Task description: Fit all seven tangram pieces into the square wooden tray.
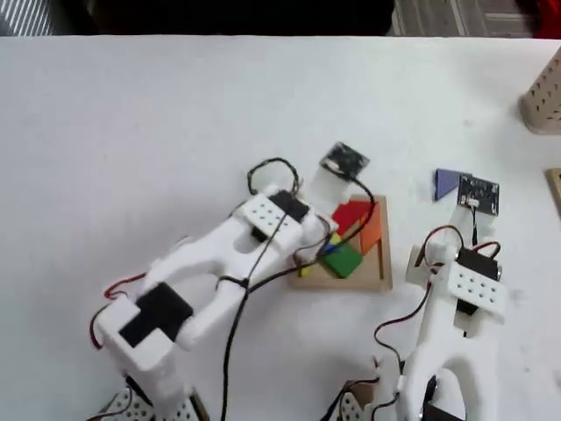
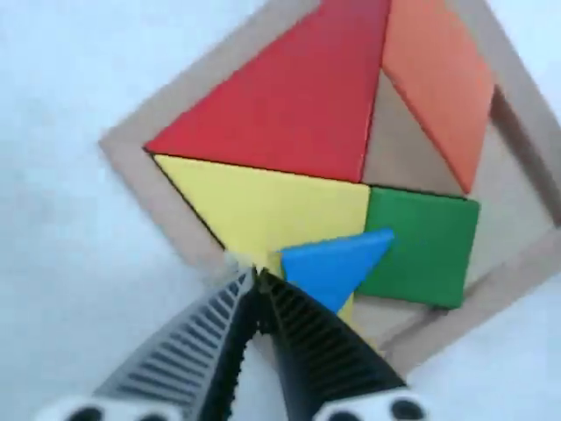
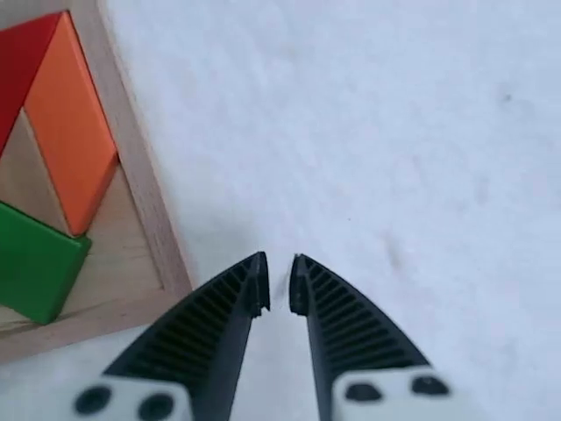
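While the left tool [image 2: 260, 282] hangs low over the square wooden tray [image 2: 127, 147], its jaws are pressed together, tip against a corner of the small blue triangle [image 2: 337, 263]; whether that corner is pinched cannot be told. The triangle lies across the seam between the yellow triangle [image 2: 263, 206] and the green square [image 2: 421, 246], unseated. Beyond sit the red triangle [image 2: 289, 105] and the orange parallelogram [image 2: 438, 79], with a bare triangular gap [image 2: 399, 145] between them.

Step in hand, as judged: seating the blue triangle. The next move calls for turning it and sliding it into a matching gap.

The left arm [image 1: 219, 263] stretches diagonally to the tray, wrist pitched down. The right tool [image 3: 279, 281], jaws all but together and empty, hangs over the bench [image 3: 394, 132] beside the tray's rim. A violet-blue piece [image 1: 447, 182] lies on the bench beyond, not yet in the tray.
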